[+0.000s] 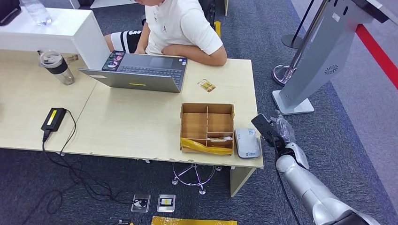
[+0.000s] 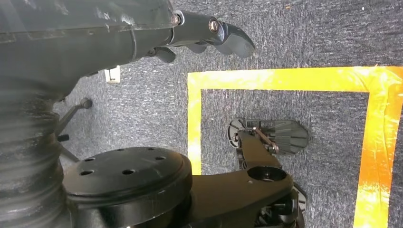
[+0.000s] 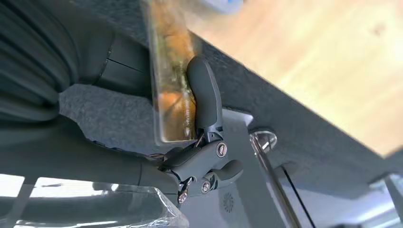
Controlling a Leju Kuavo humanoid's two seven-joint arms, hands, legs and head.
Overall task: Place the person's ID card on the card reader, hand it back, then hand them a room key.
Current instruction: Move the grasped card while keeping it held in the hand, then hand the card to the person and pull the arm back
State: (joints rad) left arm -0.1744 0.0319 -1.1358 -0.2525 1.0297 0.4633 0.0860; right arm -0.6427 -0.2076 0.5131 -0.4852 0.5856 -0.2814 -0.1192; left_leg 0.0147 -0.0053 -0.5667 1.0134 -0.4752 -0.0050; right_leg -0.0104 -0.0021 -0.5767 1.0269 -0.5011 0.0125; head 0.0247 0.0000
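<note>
My right hand (image 1: 278, 138) hangs just off the table's front right corner, beside the grey card reader (image 1: 247, 143). It pinches a card (image 3: 172, 90) with an orange print in a clear sleeve between thumb (image 3: 204, 95) and fingers; in the head view that card (image 1: 262, 125) is hidden behind the dark wrist camera. A second small card (image 1: 207, 85) with an orange print lies on the table near the person in a white shirt (image 1: 180, 23). My left hand (image 2: 209, 33) hangs over the carpet, holding nothing, its fingers loosely apart.
A wooden divided box (image 1: 207, 123) with yellow wrapping and small cards stands left of the reader. An open laptop (image 1: 141, 72), a lidded cup (image 1: 57, 67) and a black power brick (image 1: 53, 118) lie on the table (image 1: 126, 126). A grey kiosk stand (image 1: 319, 61) rises on the right.
</note>
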